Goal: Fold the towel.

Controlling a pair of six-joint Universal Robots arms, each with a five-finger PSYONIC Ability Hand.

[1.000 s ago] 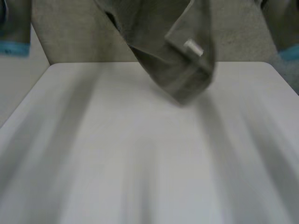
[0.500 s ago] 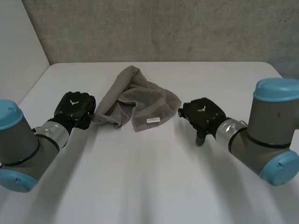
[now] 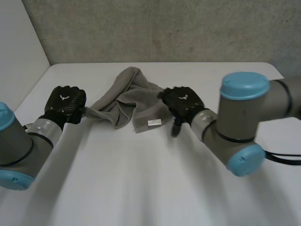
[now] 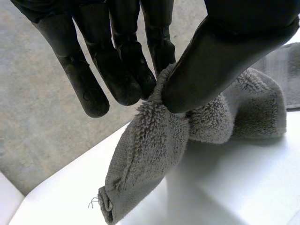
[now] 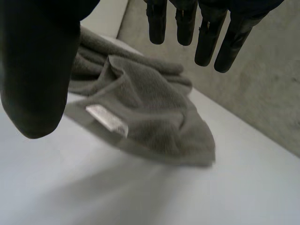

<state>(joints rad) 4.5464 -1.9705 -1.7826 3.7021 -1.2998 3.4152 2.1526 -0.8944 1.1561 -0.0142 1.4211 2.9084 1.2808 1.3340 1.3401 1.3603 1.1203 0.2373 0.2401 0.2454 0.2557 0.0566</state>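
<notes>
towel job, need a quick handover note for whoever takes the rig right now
Left hand: shut, thumb and fingers pinching one end of the towel at its left side.
Right hand: open, fingers straight, over the towel's right edge near the white label, holding nothing.
Towel: crumpled in a heap on the white table.
Done: one end gripped.
Left: grip the other side, spread it flat, fold.

A white table [image 3: 141,188] with rounded far corners stands before a speckled grey wall [image 3: 164,28].
</notes>
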